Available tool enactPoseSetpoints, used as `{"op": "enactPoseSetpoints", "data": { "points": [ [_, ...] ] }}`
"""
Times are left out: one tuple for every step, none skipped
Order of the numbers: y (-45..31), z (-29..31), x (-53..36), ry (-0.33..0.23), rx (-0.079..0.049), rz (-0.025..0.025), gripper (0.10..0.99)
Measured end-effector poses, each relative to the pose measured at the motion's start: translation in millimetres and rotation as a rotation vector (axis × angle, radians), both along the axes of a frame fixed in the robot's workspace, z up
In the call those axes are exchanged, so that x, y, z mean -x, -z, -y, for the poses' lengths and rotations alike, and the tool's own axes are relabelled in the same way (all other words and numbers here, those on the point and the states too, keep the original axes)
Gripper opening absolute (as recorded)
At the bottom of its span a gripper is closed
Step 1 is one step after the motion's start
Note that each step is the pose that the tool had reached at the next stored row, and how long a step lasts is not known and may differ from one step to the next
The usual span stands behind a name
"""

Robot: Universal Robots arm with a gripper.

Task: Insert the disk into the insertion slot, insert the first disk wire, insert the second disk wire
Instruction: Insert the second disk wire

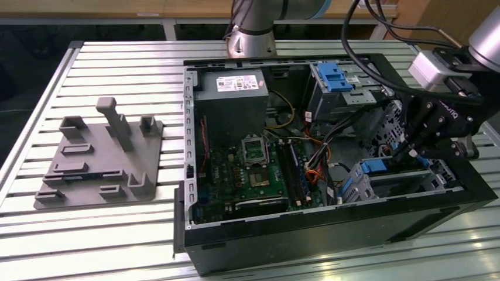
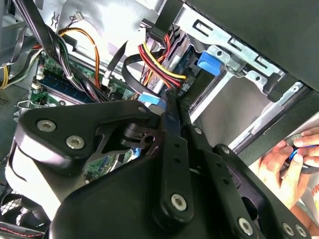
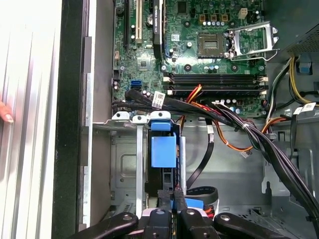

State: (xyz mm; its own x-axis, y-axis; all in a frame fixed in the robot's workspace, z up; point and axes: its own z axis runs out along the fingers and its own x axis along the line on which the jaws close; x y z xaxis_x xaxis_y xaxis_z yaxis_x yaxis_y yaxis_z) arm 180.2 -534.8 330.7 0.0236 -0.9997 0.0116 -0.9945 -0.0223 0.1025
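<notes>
The disk's blue carrier (image 3: 163,149) sits in the insertion slot (image 3: 124,164), a low silver bay at the case's edge; the exterior view shows the disk's carrier (image 1: 375,165) in the slot (image 1: 406,181) at the case's near right corner. My gripper (image 3: 172,197) hangs just behind the disk, its fingers (image 3: 180,199) close together on the blue plug (image 3: 192,203) of a black flat disk wire (image 3: 202,167). In the second wrist view the gripper (image 2: 174,102) has that blue plug (image 2: 149,98) at its tips. In the exterior view the gripper (image 1: 402,157) reaches down into the case.
A bundle of black, red and orange cables (image 3: 234,124) crosses above the bay. The motherboard (image 1: 250,170) fills the case middle; a taller cage with a blue latch (image 1: 332,76) stands at the back. A person's hand (image 2: 284,159) is just outside the case. A grey fixture (image 1: 102,158) lies on the exterior view's left.
</notes>
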Motion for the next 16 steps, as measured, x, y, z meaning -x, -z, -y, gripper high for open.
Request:
{"op": "enactPoseSetpoints", "data": {
  "points": [
    [0.3,0.2,0.0,0.000,0.000,0.0000,0.145],
    [0.7,0.5,0.0,0.000,0.000,0.0000,0.145],
    [1.2,0.6,0.0,0.000,0.000,0.0000,0.145],
    [1.6,0.7,0.0,0.000,0.000,0.0000,0.145],
    [1.8,0.7,0.0,0.000,0.000,0.0001,0.145],
    [2.1,0.7,0.0,0.000,-0.001,0.0000,0.157],
    [2.0,0.7,0.0,0.000,-0.001,0.0000,0.157],
    [1.0,0.7,0.0,0.000,-0.002,0.0000,0.216],
    [-2.7,0.8,0.0,0.000,-0.001,-0.0001,0.216],
    [-6.7,0.8,0.0,0.000,0.000,0.0000,0.278],
    [-10.8,0.8,0.0,0.000,-0.001,0.0000,0.278],
    [-15.5,0.8,0.0,0.000,0.000,0.0000,0.278],
    [-20.1,0.8,0.0,0.000,0.000,0.0000,0.278],
    [-24.6,0.8,0.0,0.000,0.000,0.0000,0.278],
    [-29.0,0.8,0.0,0.000,0.000,0.0000,0.278],
    [-33.9,0.8,0.0,0.000,0.000,0.0000,0.278]
  ]
}}
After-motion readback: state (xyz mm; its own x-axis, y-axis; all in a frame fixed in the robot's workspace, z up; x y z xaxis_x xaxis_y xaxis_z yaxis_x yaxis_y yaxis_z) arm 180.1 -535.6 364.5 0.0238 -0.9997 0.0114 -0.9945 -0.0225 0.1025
